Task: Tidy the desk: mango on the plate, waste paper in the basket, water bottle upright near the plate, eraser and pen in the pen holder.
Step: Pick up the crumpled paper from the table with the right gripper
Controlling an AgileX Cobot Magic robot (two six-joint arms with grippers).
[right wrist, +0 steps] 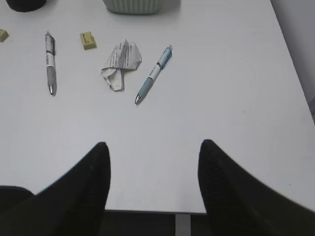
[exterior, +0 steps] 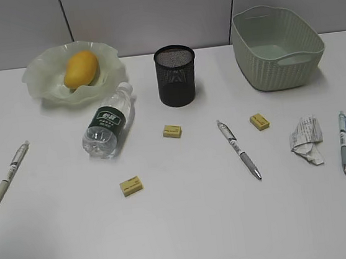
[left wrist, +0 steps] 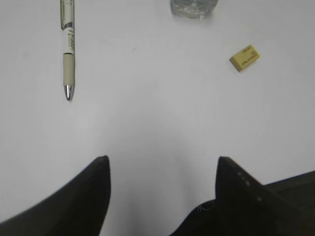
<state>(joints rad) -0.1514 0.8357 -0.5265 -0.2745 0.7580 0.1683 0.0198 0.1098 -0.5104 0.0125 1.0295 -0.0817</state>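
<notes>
Already the yellow-orange oval mango (exterior: pixel 80 68) sat in the wavy-rimmed green plate (exterior: pixel 42 79). The clear green-labelled water bottle (exterior: pixel 108 121) lay cap-first toward it, ahead of the nearer left gripper (left wrist: pixel 162 164); both grippers' jaws stood apart, the right gripper (right wrist: pixel 153 150) too.

Mango (exterior: pixel 80 69) on plate (exterior: pixel 45 81), bottle (exterior: pixel 108 122) flat

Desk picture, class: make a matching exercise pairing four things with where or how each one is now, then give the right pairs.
Things:
1. mango
2. water bottle
3. waste paper
4. pen holder

States:
A. lying on its side
B. standing upright, between plate and basket
C. in the plate
D. crumpled on the desk, in front of the basket

Pairs: 1-C, 2-A, 3-D, 4-B
</notes>
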